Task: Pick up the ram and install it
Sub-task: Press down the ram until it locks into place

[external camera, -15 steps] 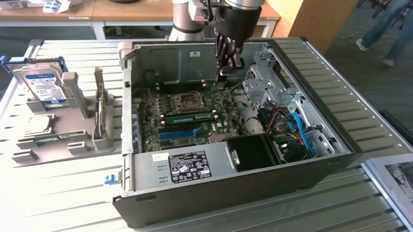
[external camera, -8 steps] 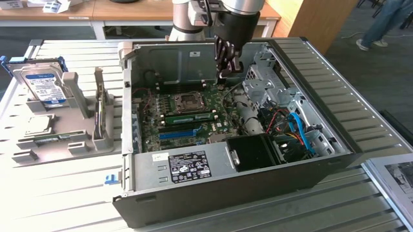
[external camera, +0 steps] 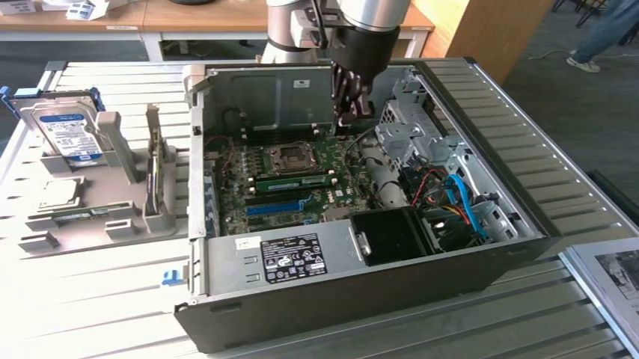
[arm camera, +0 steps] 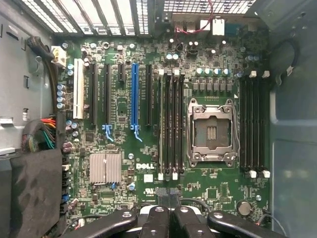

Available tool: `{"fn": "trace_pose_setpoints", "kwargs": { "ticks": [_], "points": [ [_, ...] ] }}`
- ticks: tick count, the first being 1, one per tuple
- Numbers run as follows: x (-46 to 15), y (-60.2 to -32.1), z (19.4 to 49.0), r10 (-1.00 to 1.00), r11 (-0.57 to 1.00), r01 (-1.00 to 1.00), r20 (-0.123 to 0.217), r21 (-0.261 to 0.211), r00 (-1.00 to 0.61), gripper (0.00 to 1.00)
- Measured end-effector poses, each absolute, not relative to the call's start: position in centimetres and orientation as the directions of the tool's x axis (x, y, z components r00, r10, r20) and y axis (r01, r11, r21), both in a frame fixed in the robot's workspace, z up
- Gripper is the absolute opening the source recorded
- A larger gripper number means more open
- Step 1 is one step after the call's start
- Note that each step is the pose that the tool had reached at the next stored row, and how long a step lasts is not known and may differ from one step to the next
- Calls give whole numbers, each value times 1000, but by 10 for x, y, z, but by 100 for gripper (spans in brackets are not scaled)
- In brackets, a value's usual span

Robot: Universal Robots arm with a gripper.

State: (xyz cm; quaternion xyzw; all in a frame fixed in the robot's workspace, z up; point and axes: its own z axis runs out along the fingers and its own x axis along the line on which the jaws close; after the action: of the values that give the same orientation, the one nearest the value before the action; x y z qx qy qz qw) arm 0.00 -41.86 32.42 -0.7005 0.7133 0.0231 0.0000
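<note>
- One green stick, the ram (external camera: pixel 295 180), lies along a memory slot on the motherboard (external camera: pixel 227 202). It sits just beside the bare CPU socket (external camera: pixel 292 155), inside the open computer case (external camera: pixel 330 299).
- Claw check: the gripper (external camera: pixel 351 120) hangs over the board near the case's back wall, fingers pressed together and pinching nothing. In the wrist view the gripper (arm camera: pixel 168 218) shows its tips touching each other above the board's edge.
- Whether the stick's end latches have clicked home, I cannot tell from here.
- First worry: if the stick is only half seated, a push at one end could tilt it in the slot or skid the fingers off its thin top edge.
- Second worry: the CPU socket (arm camera: pixel 212 130) lies open, contacts exposed, right next to the memory slots. A drop slightly off line would put hard fingertips into it.
- Third worry: the case walls stand close around the arm, so a sideways swing could clip sheet metal.
- Over on the exterior view's left, a grey stand (external camera: pixel 100 217) carries a hard drive (external camera: pixel 65 134), right beside the case.
</note>
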Motion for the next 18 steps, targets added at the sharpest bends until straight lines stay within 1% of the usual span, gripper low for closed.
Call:
{"fn": "trace_pose_setpoints", "kwargs": {
  "ticks": [18],
  "points": [
    [0, -419, 304, -999, 18, -999, -33, 33, -19, 10]
  ]
}}
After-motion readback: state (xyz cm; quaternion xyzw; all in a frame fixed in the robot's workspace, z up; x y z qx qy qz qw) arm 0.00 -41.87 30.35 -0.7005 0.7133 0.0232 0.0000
